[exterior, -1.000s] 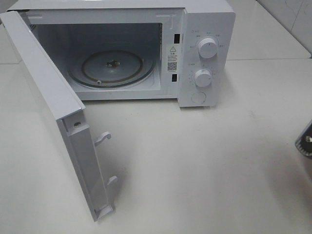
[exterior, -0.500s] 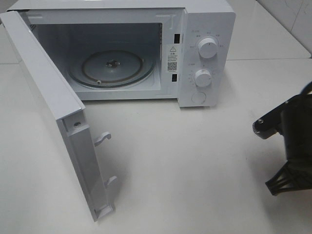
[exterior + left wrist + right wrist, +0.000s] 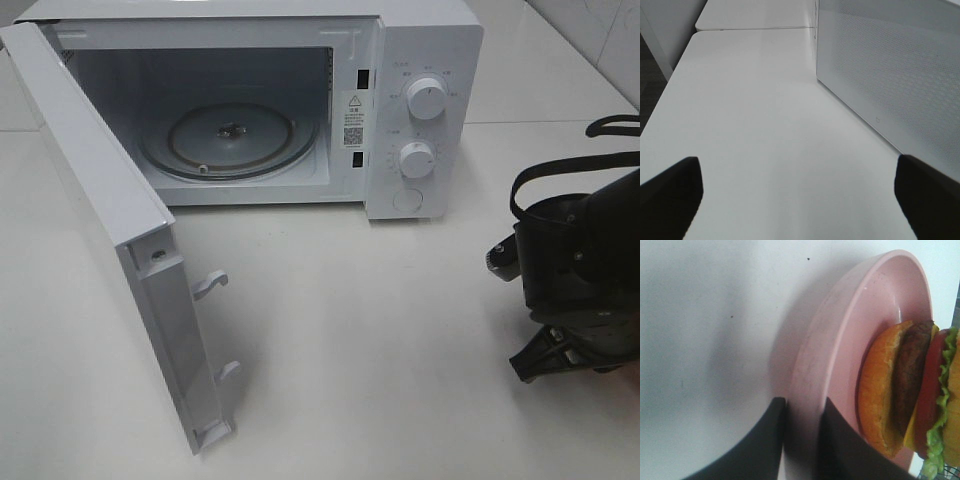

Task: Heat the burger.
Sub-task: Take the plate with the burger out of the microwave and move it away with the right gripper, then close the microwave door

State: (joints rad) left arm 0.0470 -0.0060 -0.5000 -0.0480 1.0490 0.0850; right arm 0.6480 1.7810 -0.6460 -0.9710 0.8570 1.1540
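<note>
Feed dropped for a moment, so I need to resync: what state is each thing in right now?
Microwave door: swung wide open.
Turntable: bare.
Burger: on the pink plate.
Pink plate: rim pinched by right gripper.
Left gripper: open, holding nothing.

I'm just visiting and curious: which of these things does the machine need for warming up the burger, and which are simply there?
Needed for the job:
- burger
- pink plate under it, its rim pinched by the right gripper
- microwave, its door open
- glass turntable inside

Simply there:
- white table
- left gripper, open over bare table beside the door
</note>
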